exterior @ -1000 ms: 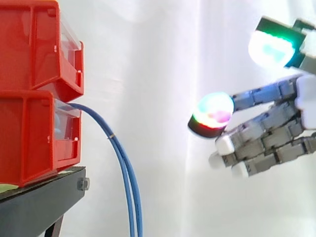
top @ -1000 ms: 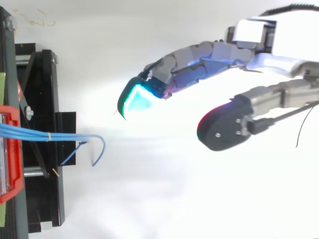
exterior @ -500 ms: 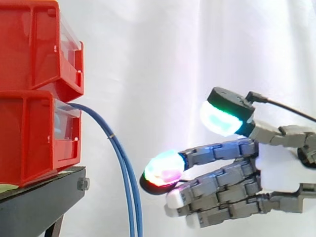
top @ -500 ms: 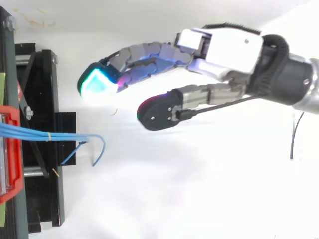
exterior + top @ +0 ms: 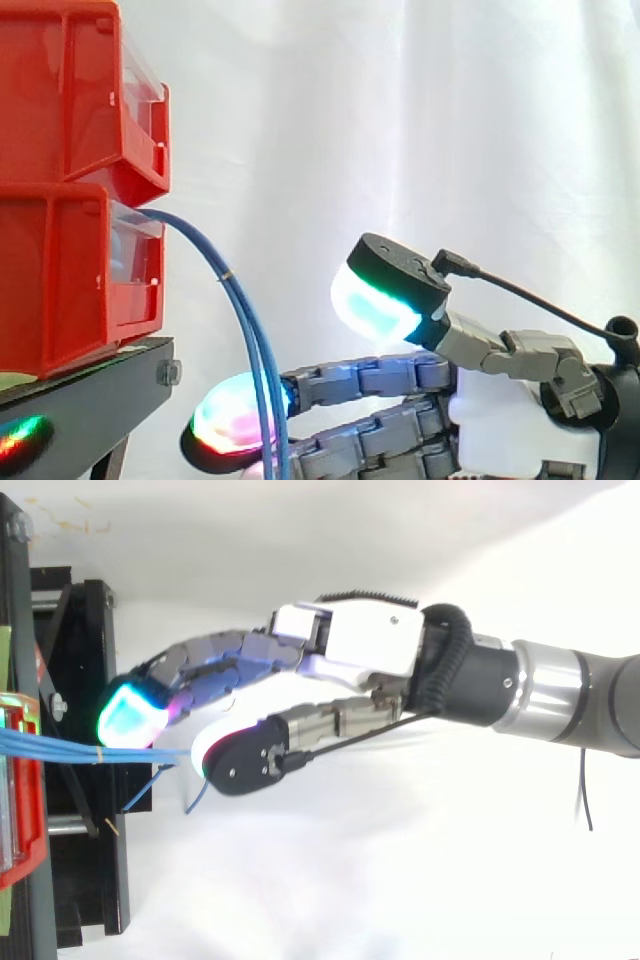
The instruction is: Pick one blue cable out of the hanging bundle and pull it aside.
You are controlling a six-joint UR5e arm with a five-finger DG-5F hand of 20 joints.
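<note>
The hand (image 5: 350, 650) reaches level toward the blue cables (image 5: 252, 335), which hang from the lower red bin (image 5: 60, 280) on the black stand (image 5: 85, 410) — fingers stretched nearly straight, thumb spread well above them, pinching nothing. One glowing fingertip (image 5: 228, 425) sits just behind the cables.

The hand (image 5: 350, 645) has dropped and advanced from well apart until its fingertips (image 5: 130, 715) reach the blue cables (image 5: 249, 330).

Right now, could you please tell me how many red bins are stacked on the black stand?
2. The upper red bin sits on the lower red bin, which rests on the black stand; others may lie beyond the picture's edge.
</note>
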